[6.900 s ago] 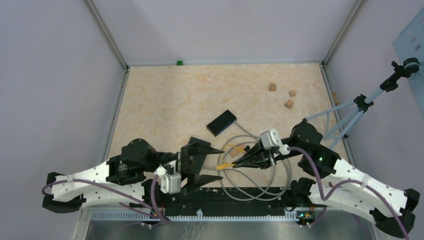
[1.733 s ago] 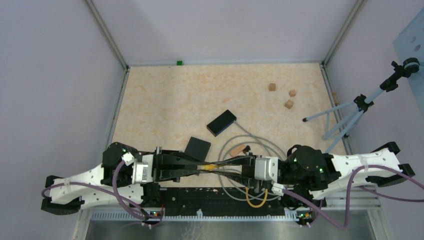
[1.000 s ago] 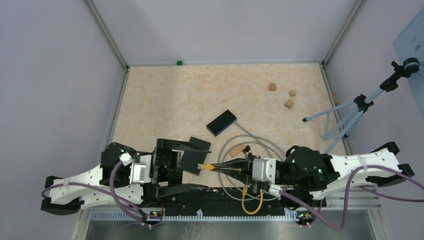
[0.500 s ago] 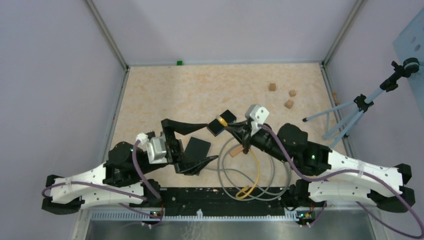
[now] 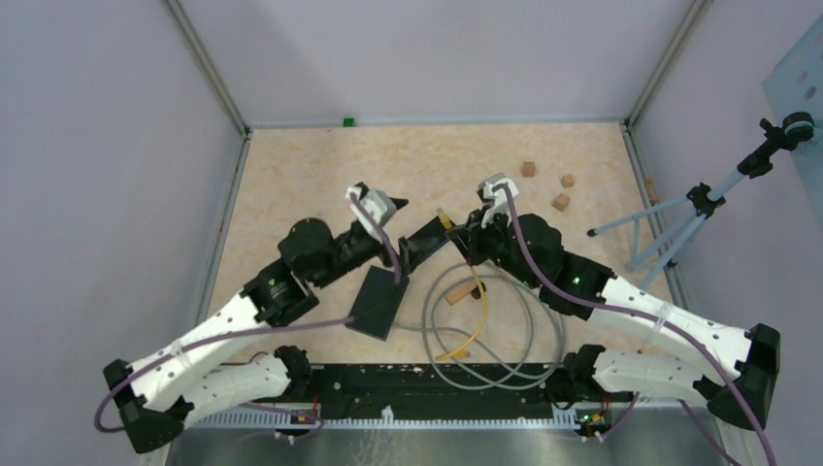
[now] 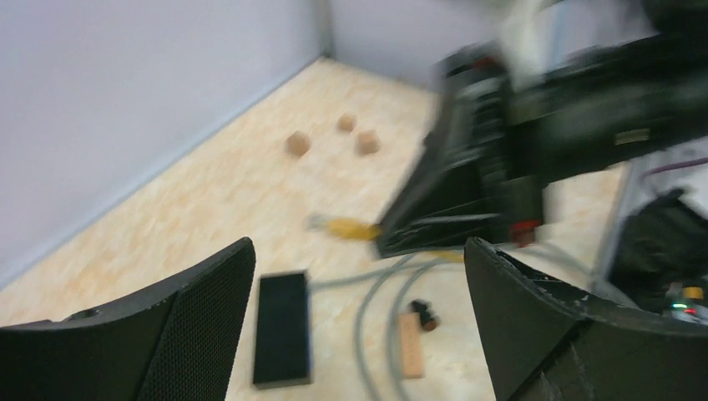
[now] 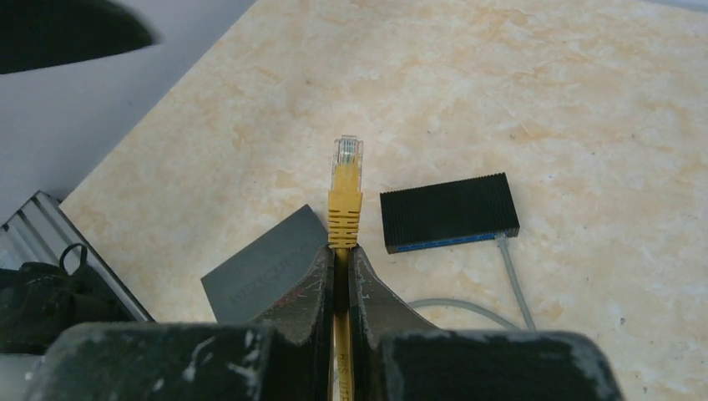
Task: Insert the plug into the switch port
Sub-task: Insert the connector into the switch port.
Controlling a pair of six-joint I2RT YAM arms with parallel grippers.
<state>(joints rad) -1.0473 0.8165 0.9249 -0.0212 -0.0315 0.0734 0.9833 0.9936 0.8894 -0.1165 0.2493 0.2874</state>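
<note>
The black switch (image 5: 434, 235) lies flat mid-table with a grey cable (image 5: 505, 282) running from it. My right gripper (image 5: 456, 231) is shut on the yellow cable just behind its clear-tipped plug (image 5: 443, 216), holding the plug above the table close to the switch. In the right wrist view the plug (image 7: 346, 180) sticks out ahead of the gripper (image 7: 342, 249), with the switch (image 7: 448, 212) just to its right. My left gripper (image 5: 406, 236) is open and empty over the switch's left end. In the left wrist view it (image 6: 357, 244) straddles the switch (image 6: 281, 326).
A grey flat pad (image 5: 378, 301) lies left of the cable coils. A wooden block (image 5: 476, 288) sits inside the coils. Three small wooden cubes (image 5: 561, 202) lie at the far right. A tripod (image 5: 679, 223) stands at the right wall.
Both arms moved from the near edge toward the switch. My right gripper carried the plug down beside it. My left gripper stayed open and swung over the switch.
</note>
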